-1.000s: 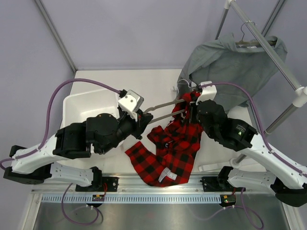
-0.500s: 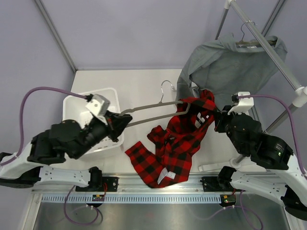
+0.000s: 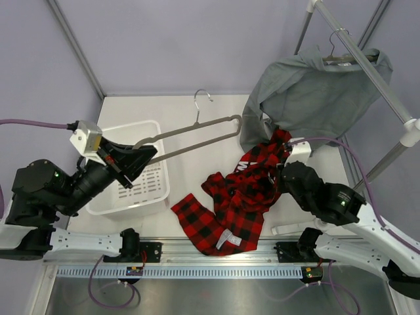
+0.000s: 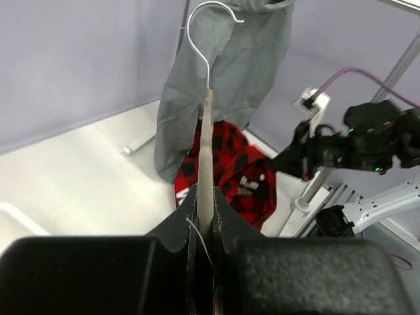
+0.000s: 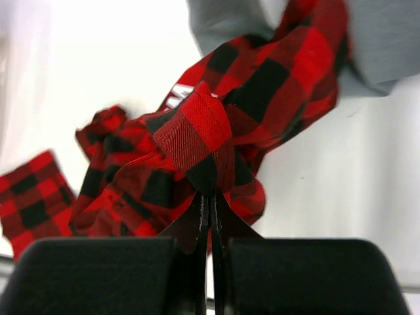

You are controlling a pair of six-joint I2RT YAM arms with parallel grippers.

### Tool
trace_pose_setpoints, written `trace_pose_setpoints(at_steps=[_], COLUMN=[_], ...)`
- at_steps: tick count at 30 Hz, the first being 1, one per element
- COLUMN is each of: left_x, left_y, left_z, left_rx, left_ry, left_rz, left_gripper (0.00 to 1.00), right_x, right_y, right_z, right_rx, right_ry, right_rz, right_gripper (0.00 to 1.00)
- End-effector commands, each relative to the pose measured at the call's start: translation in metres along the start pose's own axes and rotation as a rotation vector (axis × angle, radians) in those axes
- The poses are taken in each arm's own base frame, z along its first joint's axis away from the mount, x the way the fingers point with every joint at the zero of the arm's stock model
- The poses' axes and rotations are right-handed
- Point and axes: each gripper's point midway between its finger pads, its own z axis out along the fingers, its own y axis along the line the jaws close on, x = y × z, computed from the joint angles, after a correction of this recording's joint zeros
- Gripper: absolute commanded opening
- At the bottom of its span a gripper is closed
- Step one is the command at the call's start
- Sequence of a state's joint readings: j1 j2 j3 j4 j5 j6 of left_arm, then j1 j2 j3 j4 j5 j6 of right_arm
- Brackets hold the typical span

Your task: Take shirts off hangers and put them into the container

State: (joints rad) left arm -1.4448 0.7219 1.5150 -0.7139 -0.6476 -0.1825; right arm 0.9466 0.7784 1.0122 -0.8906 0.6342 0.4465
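Now the left gripper (image 3: 139, 153) is pinching one end of a bare hanger (image 3: 197, 132), its jaws drawn almost together on the thin bar. It is holding the hanger in the air, reaching from above the far right corner of the container (image 3: 147, 185) toward the grey shirt (image 3: 315, 85), with the silver hook pointing at the far wall. In the left wrist view the hanger (image 4: 205, 144) is standing edge-on between the fingers (image 4: 226, 220).

The right gripper (image 3: 283, 170) is squeezing fully closed on a bunched fold of the plaid shirt (image 3: 239, 197), and the right wrist view is showing that fold (image 5: 197, 125) rising out of the tips. The rest of the plaid shirt is lying crumpled on the table (image 3: 177, 111), to the right of the container and outside it, its white label (image 3: 228, 237) facing up near the front edge.

The grey shirt is hanging on the second hanger (image 3: 338, 56) from the rack pole (image 3: 374, 79) at the far right.
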Motion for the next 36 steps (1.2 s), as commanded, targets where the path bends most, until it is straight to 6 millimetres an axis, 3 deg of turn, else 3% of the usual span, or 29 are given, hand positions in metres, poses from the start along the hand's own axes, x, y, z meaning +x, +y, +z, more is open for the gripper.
trace_pose_setpoints(at_steps=[1,5,8,10,11,12,14,15,17,19,21,23,25,26,28,29,31,32,36], left_x=[-0.026,-0.025,-0.040,-0.031,-0.040,-0.032,-0.042,-0.034,-0.045,-0.041,-0.049,-0.045,-0.059,-0.047,-0.061,-0.049,-0.057,-0.049,-0.048], left_y=[-0.045,-0.079,-0.093,-0.106,-0.110,-0.118,-0.122,-0.124,-0.129,-0.131,-0.136,-0.148,-0.145,-0.152,-0.144,-0.152,-0.145,-0.149,-0.154], left_z=[0.033,0.072,0.087,0.108,0.111,0.125,0.135,0.148,0.155,0.171,0.172,0.184,0.186,0.197,0.195,0.203,0.201,0.205,0.209], left_rx=[0.119,0.155,0.187,0.193,0.195,0.195,0.172,0.143,0.110,0.022,-0.038,-0.061,-0.132,-0.159,-0.262,-0.281,-0.366,-0.389,-0.425], left_ry=[-0.084,-0.084,-0.116,-0.091,-0.110,-0.093,-0.123,-0.110,-0.140,-0.148,-0.174,-0.181,-0.201,-0.175,-0.195,-0.176,-0.188,-0.181,-0.201], left_rz=[0.056,0.113,0.103,0.138,0.132,0.144,0.133,0.144,0.153,0.193,0.270,0.322,0.313,0.359,0.326,0.335,0.295,0.303,0.235], left_gripper=[0.00,0.00,0.00,0.00,0.00,0.00,0.00,0.00,0.00,0.00,0.00,0.00,0.00,0.00,0.00,0.00,0.00,0.00,0.00], right_x=[0.017,0.048,0.070,0.083,0.086,0.090,0.099,0.100,0.107,0.112,0.118,0.124,0.127,0.128,0.127,0.129,0.129,0.129,0.132], right_y=[0.046,0.076,0.093,0.107,0.110,0.113,0.118,0.120,0.120,0.122,0.121,0.120,0.118,0.117,0.116,0.115,0.116,0.116,0.118], right_z=[0.010,0.012,0.013,0.013,0.014,0.017,0.018,0.018,0.019,0.019,0.020,0.021,0.022,0.022,0.022,0.022,0.022,0.022,0.020], right_rx=[-0.180,-0.240,-0.248,-0.285,-0.293,-0.305,-0.323,-0.330,-0.326,-0.332,-0.327,-0.318,-0.313,-0.311,-0.310,-0.308,-0.312,-0.313,-0.318], right_ry=[0.059,0.123,0.159,0.179,0.185,0.188,0.210,0.211,0.222,0.230,0.239,0.249,0.252,0.253,0.246,0.248,0.248,0.248,0.254], right_rz=[0.031,-0.003,-0.026,-0.025,-0.018,-0.009,0.006,0.020,0.020,0.024,0.024,0.016,0.017,0.017,0.028,0.029,0.037,0.037,0.047], right_gripper=[0.00,0.00,0.00,0.00,0.00,0.00,0.00,0.00,0.00,0.00,0.00,0.00,0.00,0.00,0.00,0.00,0.00,0.00,0.00])
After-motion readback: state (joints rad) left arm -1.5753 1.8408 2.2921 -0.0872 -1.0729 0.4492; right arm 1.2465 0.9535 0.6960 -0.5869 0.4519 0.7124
